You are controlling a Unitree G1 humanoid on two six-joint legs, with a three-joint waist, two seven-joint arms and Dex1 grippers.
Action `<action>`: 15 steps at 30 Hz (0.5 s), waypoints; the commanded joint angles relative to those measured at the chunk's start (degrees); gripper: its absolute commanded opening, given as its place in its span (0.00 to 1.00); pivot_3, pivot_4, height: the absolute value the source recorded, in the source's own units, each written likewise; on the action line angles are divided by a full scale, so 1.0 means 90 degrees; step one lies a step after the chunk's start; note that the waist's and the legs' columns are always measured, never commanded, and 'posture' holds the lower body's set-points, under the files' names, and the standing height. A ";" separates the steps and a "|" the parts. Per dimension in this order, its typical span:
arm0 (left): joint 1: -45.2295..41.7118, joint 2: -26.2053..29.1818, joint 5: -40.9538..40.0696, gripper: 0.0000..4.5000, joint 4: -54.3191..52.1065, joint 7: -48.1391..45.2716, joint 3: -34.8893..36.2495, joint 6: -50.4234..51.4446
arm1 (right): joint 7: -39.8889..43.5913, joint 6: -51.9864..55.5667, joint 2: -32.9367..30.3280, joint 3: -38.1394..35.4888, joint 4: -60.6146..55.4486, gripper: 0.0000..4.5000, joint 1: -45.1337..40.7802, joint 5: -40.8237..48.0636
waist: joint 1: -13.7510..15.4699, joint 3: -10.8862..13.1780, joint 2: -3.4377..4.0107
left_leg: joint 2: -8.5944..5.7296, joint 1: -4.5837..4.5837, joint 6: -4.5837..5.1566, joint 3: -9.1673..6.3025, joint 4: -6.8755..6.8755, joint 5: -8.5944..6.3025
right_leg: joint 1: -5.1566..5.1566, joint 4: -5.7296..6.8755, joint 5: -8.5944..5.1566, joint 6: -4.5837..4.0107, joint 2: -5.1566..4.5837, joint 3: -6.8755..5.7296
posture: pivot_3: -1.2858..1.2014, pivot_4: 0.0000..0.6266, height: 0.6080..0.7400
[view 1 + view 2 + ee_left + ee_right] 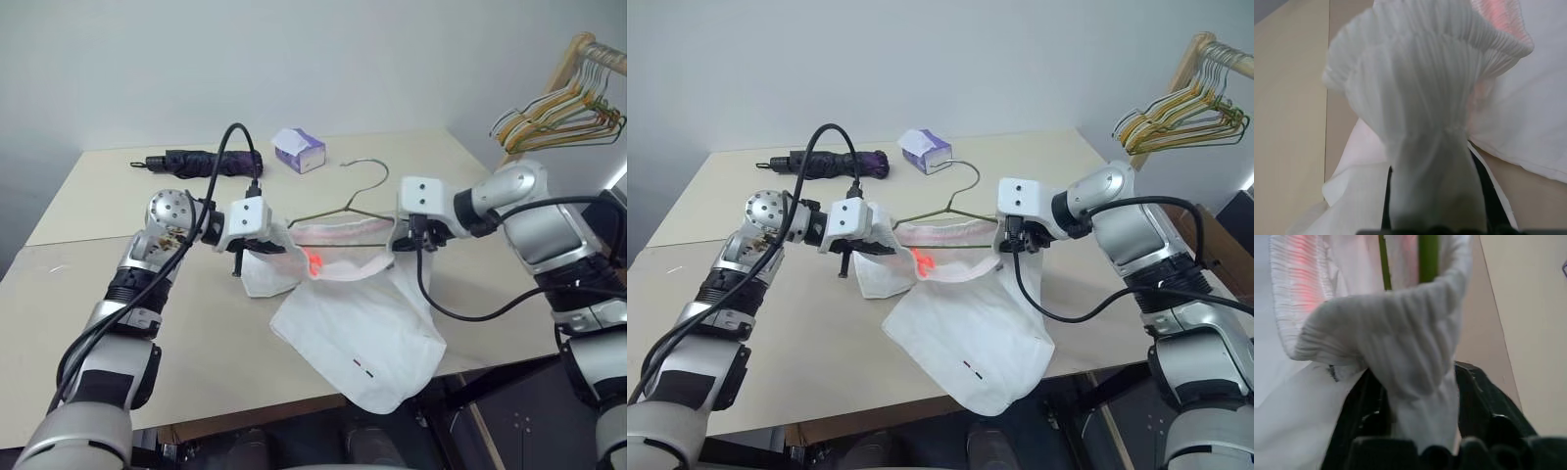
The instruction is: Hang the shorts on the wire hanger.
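The white shorts (362, 333) hang over the table's front edge, their gathered waistband (338, 235) stretched between my two grippers above the table. My left gripper (279, 240) is shut on the waistband's left end (1415, 122). At the other end, my right gripper (402, 240) is shut on bunched waistband cloth (1400, 342), which sits between its black fingers (1484, 401). The wire hanger (323, 212) lies along the waistband with its hook (370, 166) pointing away from me. Its thin wires (1427, 254) run into the waistband opening just past the right gripper.
On the beige table (98, 215) lie a folded dark umbrella (201, 162) at the far left and a small purple-white tissue box (300, 150) behind the hanger. A wooden rack with several yellow and pale hangers (568, 108) stands at the far right.
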 commanded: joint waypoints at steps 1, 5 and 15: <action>-0.0230 -0.0012 -0.0175 0.00 -0.0215 -0.0037 0.0088 -0.0041 | 0.0046 -0.0008 -0.0138 -0.0139 -0.0113 0.16 0.0033 -0.0166 | -0.0004 0.0000 0.0000 | 0.0000 0.0000 0.0000 0.0000 0.0000 0.0000 | -0.0001 0.0002 0.0000 0.0000 0.0000 0.0000 | 0.49 0.00 1.00; -0.0294 -0.0037 -0.0174 0.00 -0.0151 -0.0067 0.0076 -0.0059 | 0.0096 0.0071 -0.0124 -0.0189 -0.0166 0.00 0.0089 -0.0163 | -0.0020 0.0000 0.0000 | -0.0002 0.0001 0.0000 0.0001 0.0003 0.0000 | -0.0003 0.0014 -0.0001 0.0000 -0.0001 0.0001 | 0.48 0.00 1.00; -0.0415 -0.0039 -0.0681 0.39 -0.0001 -0.0530 0.0340 0.0012 | 0.0124 0.1222 -0.0308 -0.0887 -0.0707 0.00 0.0524 0.0597 | -0.0028 0.0000 0.0000 | -0.0004 0.0002 0.0000 0.0000 0.0008 -0.0001 | -0.0007 0.0027 -0.0002 0.0001 -0.0002 0.0001 | 0.47 0.00 1.00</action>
